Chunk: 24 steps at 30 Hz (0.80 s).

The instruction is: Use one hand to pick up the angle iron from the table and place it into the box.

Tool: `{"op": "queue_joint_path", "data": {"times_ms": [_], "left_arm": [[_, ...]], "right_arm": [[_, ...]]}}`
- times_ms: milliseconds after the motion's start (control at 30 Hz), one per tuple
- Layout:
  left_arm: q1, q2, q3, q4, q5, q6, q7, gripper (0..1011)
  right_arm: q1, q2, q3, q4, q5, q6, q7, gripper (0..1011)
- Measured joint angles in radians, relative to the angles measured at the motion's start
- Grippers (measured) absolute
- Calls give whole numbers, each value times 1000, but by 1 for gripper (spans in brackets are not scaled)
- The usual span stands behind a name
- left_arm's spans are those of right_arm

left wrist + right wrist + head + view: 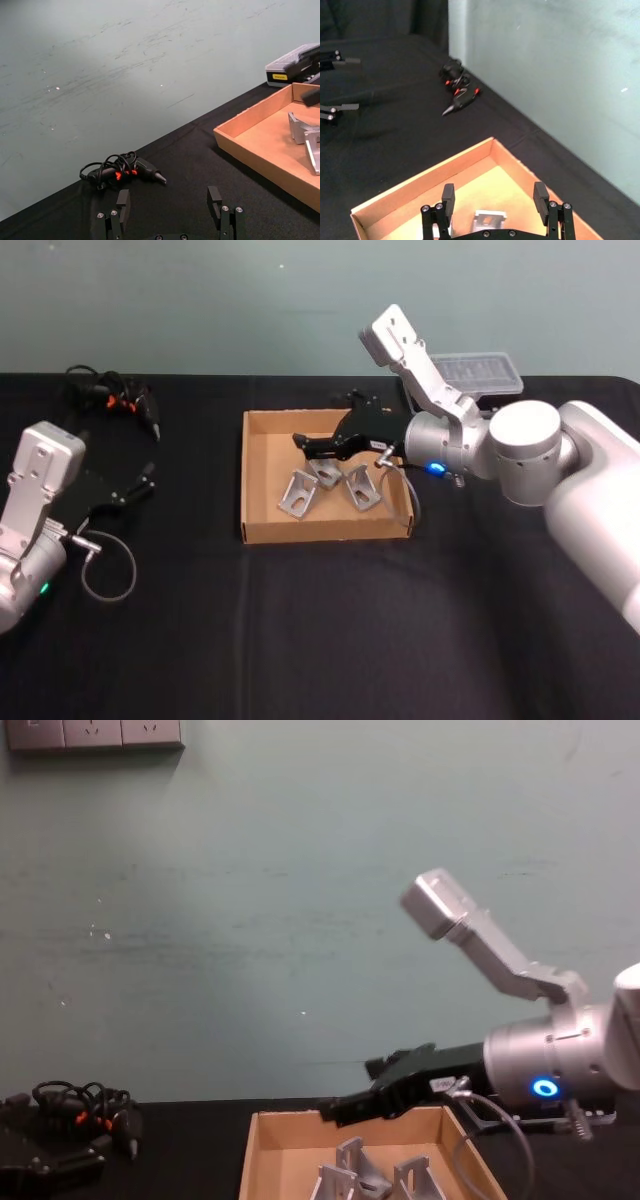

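The tan cardboard box [256,478] sits mid-table on the black table [300,640]. Three silver angle irons lie inside it: one on the left [299,494], one on the right [362,488], and one [325,472] partly under my right gripper. My right gripper [305,446] hovers open over the box with nothing between its fingers [448,196]; an angle iron [490,218] lies on the box floor below it. From the chest view this gripper [345,1108] hangs just above the irons [345,1172]. My left gripper [140,485] is parked at the table's left, open [169,200] and holding nothing.
A tangle of black cables with orange marks [110,395] lies at the back left. A clear-lidded plastic case [480,372] stands behind the box at the back right. A thin cable loop [108,575] hangs by the left arm.
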Motion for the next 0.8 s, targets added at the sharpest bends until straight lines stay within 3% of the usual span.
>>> {"op": "queue_joint_path", "data": {"times_ms": [67, 100, 133, 400, 633, 800], "left_arm": [[0, 0, 0, 0, 0, 0, 0, 1011], [0, 0, 0, 0, 0, 0, 0, 1011], [0, 0, 0, 0, 0, 0, 0, 1011], [0, 0, 0, 0, 0, 0, 0, 1011], [0, 0, 0, 0, 0, 0, 0, 1011], [0, 0, 0, 0, 0, 0, 0, 1011]], "right_arm": [[-39, 25, 17, -75, -5, 0, -33, 1000], [-39, 25, 17, -75, -5, 0, -33, 1000], [-85, 54, 36, -158, -12, 0, -69, 1000], [-249, 146, 109, -402, -34, -3, -185, 1000], [-401, 217, 183, -557, -56, -20, -280, 1000], [-493, 245, 230, -617, -78, -49, -343, 1000]]}}
